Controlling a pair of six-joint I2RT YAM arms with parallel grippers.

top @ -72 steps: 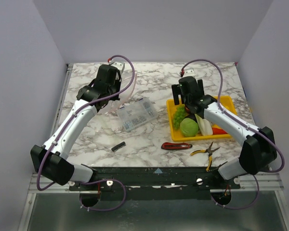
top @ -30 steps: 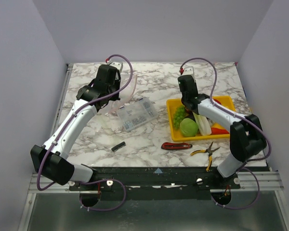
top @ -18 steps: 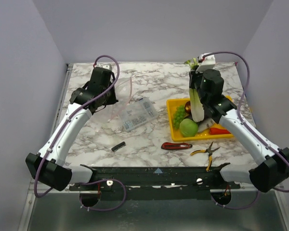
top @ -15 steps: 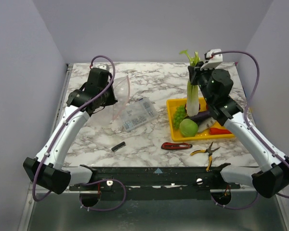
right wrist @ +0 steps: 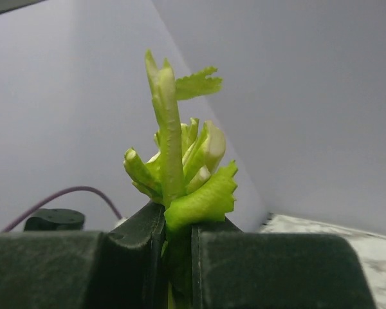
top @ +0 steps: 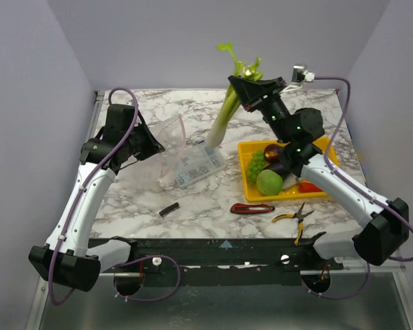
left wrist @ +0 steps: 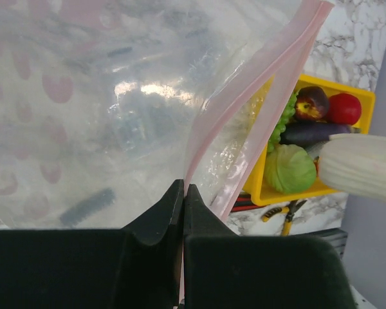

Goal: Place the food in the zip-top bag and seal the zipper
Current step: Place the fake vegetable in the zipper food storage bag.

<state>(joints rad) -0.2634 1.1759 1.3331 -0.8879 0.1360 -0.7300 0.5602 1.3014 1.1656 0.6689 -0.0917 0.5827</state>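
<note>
L gripper (left wrist: 183,193): clenched on zipper (left wrist: 264,74), lifts zip-top bag (top: 172,141) mouth agape, top view ctr-left.
R gripper (right wrist: 178,222): grasping celery (right wrist: 170,148), butt aimed at mouth.

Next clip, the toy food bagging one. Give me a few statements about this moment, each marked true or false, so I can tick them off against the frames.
1. The right hand holds the celery up in the air, off the yellow tray. True.
2. The left hand is open and apart from the zip-top bag. False: it is shut on the bag's edge at the pink zipper.
3. The cabbage lies inside the bag. False: it sits in the yellow tray.
4. The red-handled knife lies on the table, just outside the tray's near edge. True.
</note>
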